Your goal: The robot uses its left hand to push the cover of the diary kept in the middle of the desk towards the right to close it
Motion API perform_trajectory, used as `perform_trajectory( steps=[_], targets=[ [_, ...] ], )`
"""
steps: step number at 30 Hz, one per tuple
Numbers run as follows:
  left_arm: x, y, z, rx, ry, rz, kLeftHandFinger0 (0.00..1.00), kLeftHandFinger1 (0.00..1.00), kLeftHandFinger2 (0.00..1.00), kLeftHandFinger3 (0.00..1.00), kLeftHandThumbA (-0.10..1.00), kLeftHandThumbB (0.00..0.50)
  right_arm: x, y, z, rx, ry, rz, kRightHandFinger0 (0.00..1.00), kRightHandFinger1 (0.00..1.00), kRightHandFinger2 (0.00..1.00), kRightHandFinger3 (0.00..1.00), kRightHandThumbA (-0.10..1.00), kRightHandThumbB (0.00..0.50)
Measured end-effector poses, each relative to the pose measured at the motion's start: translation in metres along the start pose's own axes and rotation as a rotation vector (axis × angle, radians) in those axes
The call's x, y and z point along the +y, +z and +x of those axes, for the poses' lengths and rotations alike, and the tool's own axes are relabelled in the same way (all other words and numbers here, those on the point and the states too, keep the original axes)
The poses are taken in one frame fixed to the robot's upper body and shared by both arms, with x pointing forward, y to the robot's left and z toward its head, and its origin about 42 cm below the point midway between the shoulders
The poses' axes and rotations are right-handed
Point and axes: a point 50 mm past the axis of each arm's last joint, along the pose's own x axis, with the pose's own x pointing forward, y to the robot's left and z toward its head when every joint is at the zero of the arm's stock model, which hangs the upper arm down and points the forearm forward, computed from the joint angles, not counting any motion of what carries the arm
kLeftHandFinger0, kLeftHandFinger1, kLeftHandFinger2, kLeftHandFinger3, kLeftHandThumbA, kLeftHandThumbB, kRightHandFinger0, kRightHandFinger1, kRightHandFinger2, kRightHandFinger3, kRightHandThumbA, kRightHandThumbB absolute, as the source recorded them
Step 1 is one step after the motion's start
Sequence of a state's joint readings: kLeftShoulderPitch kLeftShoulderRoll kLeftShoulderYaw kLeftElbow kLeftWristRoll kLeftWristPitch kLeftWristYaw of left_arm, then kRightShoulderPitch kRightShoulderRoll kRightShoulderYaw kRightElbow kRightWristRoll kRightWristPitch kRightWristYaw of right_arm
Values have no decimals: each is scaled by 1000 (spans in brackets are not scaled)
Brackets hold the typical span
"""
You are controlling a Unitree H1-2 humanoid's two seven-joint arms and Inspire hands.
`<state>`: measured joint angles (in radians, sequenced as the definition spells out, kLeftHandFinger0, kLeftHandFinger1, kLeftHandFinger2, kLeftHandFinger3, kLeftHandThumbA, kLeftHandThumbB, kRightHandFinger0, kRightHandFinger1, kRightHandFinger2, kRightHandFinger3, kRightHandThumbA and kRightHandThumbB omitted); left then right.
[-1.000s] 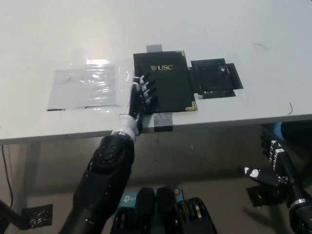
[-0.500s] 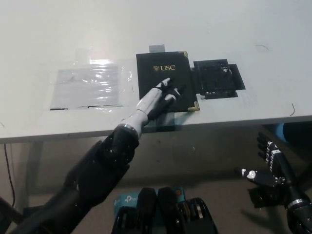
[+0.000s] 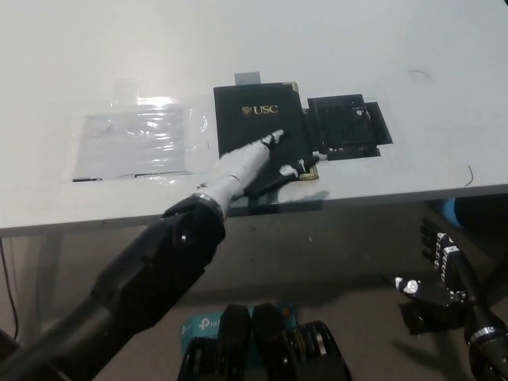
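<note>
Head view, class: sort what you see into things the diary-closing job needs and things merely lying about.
Belongs to the job:
- diary, black cover marked USC, lying shut
- left hand, open and moving above the cover

Just lying about:
- clear plastic sheet, left of the diary
- black pad, right of the diary
- right hand, resting below the desk

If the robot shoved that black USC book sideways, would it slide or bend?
The black gold-lettered USC diary looks flat and stiff, so probably no bending. Grey tape at its edges suggests it would resist sliding. The white left hand is moving just above it.
</note>
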<state>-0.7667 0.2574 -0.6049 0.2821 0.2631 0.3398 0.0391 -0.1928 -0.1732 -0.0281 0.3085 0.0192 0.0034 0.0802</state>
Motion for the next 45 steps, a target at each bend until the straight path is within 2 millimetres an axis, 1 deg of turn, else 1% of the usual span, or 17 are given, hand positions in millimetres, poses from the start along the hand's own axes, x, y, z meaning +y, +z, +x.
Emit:
perform_trajectory(
  steps=[3,4,5,8,9,10,12,14,16,18,21,24,25,27,32,38,45],
  targets=[
    [31,7,-14,-37,103,-124,1000,1000,1000,1000,1000,309,-1,-2,-2,6,-2,1,961,1000,1000,1000,1000,500],
    [40,10,-19,-55,136,-168,1000,1000,1000,1000,1000,260,-1,-3,-2,7,-3,1,961,1000,1000,1000,1000,500],
    [50,12,-24,-73,171,-209,1000,1000,1000,1000,1000,277,-1,-3,-3,9,-4,2,965,1000,1000,1000,1000,500],
    [79,25,-43,-154,278,-339,1000,1000,1000,1000,1000,404,-1,-4,-3,11,-5,2,965,1000,1000,1000,1000,500],
    [88,30,-48,-183,308,-376,1000,1000,1000,1000,1000,405,-1,-5,-3,12,-5,2,964,1000,1000,1000,1000,500],
    [96,36,-54,-213,338,-412,1000,1000,1000,1000,1000,443,-1,-5,-3,13,-5,2,971,1000,1000,1000,1000,500],
    [114,49,-69,-286,402,-480,1000,1000,1000,1000,1000,373,-1,-5,-3,13,-5,2,997,1000,1000,1000,1000,500],
    [126,60,-85,-354,449,-522,1000,1000,1000,1000,1000,396,-1,-5,-4,15,-5,3,1000,1000,1000,1000,1000,500],
    [132,68,-101,-408,482,-563,1000,1000,1000,1000,1000,346,-2,-6,-4,17,-7,4,1000,1000,1000,1000,1000,500],
    [135,73,-122,-463,516,-607,1000,1000,1000,1000,1000,346,-2,-6,-4,17,-9,4,1000,1000,1000,1000,1000,500],
    [132,72,-156,-513,564,-673,1000,1000,1000,1000,1000,298,-4,-6,-4,17,-14,6,1000,1000,1000,1000,1000,500],
    [124,57,-195,-505,620,-722,1000,1000,1000,1000,1000,275,-6,-5,-4,16,-22,9,1000,1000,1000,1000,1000,500],
    [117,43,-213,-466,644,-745,1000,1000,1000,1000,1000,258,-9,-5,-4,16,-29,8,1000,1000,1000,1000,1000,500],
    [105,21,-231,-376,658,-779,1000,1000,1000,1000,1000,205,-13,-5,-5,15,-37,6,1000,1000,1000,1000,1000,500],
    [67,-39,-274,-112,666,-856,1000,1000,1000,1000,1000,198,-16,-5,-5,15,-47,7,1000,1000,1000,1000,1000,500],
    [55,-78,-295,6,636,-858,1000,1000,1000,1000,1000,202,-10,-6,-3,15,-46,22,1000,1000,1000,1000,1000,500],
    [34,-107,-307,91,580,-877,1000,1000,1000,1000,1000,215,-9,-4,-1,11,-48,25,1000,1000,1000,1000,1000,500]
  ],
)
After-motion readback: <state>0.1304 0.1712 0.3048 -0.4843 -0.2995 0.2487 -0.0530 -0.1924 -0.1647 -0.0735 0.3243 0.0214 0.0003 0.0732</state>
